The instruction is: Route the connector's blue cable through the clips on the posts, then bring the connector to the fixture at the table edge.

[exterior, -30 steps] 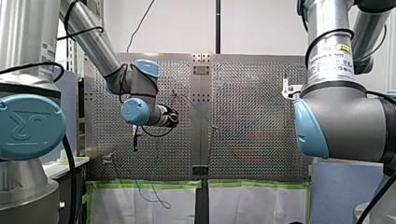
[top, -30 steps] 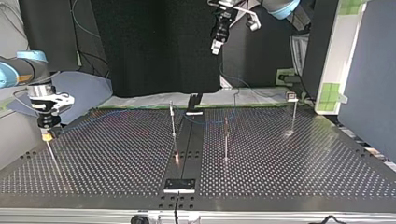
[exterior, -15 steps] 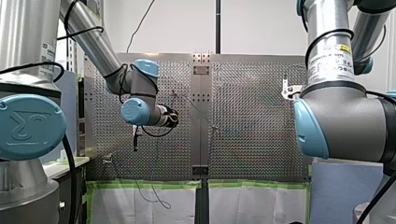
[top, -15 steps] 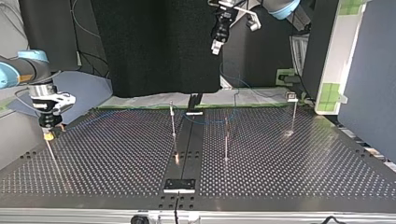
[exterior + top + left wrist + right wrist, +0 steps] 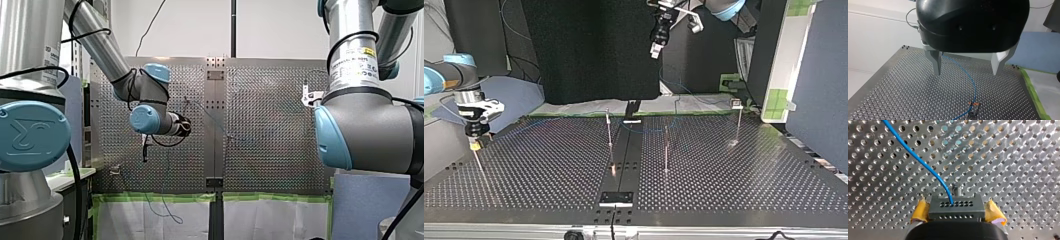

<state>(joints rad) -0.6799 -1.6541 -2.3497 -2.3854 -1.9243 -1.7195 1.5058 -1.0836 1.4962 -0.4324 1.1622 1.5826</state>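
2 arms [image 5: 102, 47] silver with pale-blue joint caps [image 5: 30, 135], black cables [image 5: 76, 175]; my left gripper [image 5: 966, 73] black, metal fingers [image 5: 936, 61]

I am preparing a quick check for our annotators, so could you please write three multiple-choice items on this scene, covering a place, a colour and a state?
1. Where is the connector?
A) lying on the table
B) between my right gripper's pads
C) on the green tape

2. What colour are those pads?
A) yellow
B) white
C) green

3. How is my left gripper?
A) shut on the cable
B) shut on a post
C) open, holding nothing

Answers:
1 B, the right wrist view shows the pads clamping it.
2 A, they show yellow on either side of the connector.
3 C, its metal fingers stand apart with nothing between them.
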